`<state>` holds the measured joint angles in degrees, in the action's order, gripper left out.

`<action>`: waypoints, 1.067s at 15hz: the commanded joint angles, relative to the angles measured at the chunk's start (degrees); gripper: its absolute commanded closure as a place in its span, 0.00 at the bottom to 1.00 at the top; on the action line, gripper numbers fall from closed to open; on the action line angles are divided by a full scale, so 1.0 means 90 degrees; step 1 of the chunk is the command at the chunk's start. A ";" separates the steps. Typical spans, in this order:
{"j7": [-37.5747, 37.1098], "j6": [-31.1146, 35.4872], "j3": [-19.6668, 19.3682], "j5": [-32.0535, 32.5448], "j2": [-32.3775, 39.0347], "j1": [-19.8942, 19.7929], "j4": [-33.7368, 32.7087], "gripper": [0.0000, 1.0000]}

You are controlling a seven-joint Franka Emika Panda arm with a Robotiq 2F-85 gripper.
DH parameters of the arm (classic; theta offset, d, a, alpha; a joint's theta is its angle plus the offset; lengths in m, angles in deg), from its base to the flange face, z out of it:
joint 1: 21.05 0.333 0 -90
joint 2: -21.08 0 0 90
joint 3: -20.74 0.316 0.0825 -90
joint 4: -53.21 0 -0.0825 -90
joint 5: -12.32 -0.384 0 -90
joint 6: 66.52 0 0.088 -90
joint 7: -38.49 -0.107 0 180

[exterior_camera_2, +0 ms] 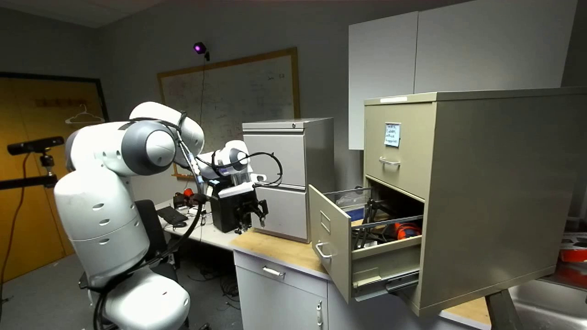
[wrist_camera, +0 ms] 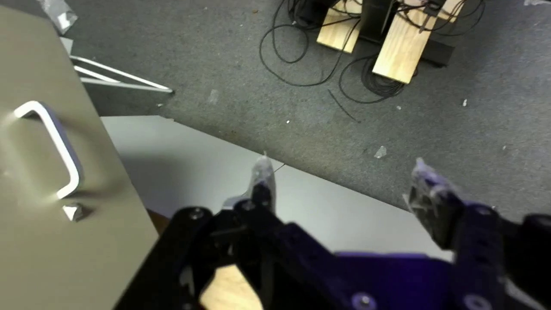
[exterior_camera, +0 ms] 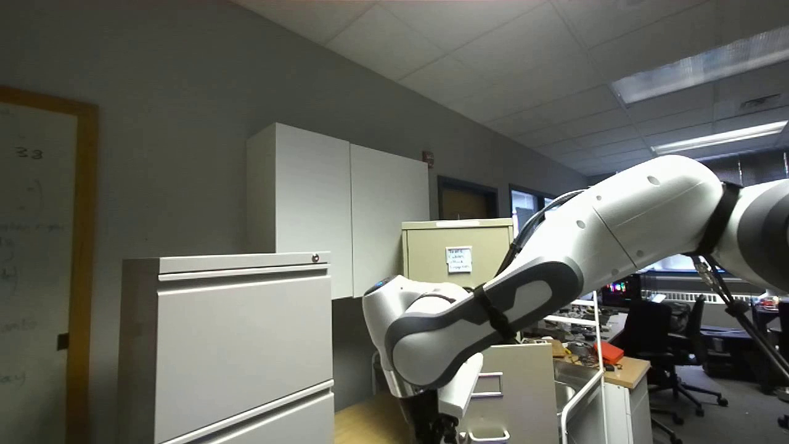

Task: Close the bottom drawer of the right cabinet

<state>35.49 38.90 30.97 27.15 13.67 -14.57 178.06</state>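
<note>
The right cabinet, a beige metal filing cabinet, shows in both exterior views [exterior_camera: 425, 246] [exterior_camera_2: 495, 192]. Its bottom drawer [exterior_camera_2: 339, 243] is pulled well out, with black, blue and orange-red items inside. The drawer front also shows in an exterior view [exterior_camera: 530, 394] and, with its silver handle [wrist_camera: 54, 142], at the left of the wrist view. My gripper [wrist_camera: 343, 176] is open with nothing between its fingers. In an exterior view the gripper [exterior_camera_2: 252, 222] hangs near the wooden counter's end, apart from the drawer front and on its handle side. My arm hides part of the cabinet [exterior_camera: 456, 246].
A pale grey cabinet [exterior_camera: 246, 345] stands on the wooden counter [exterior_camera_2: 275, 245], behind the gripper in an exterior view [exterior_camera_2: 275, 158]. White wall cupboards [exterior_camera: 311, 203] hang above. A white base cabinet [exterior_camera_2: 279, 298] is below the counter. Black cables [wrist_camera: 383, 82] lie on the floor.
</note>
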 commanded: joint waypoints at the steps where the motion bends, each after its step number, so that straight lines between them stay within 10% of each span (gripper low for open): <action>1: -0.0362 0.0365 0.0097 0.0909 0.0429 0.0104 -0.0308 0.48; 7: -0.1487 0.0552 0.0037 0.3759 0.1075 0.0207 -0.0252 0.96; 16: -0.3597 0.1237 -0.0684 0.8484 0.2029 -0.0108 -0.0340 1.00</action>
<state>7.70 48.01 26.47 92.58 29.31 -14.44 176.98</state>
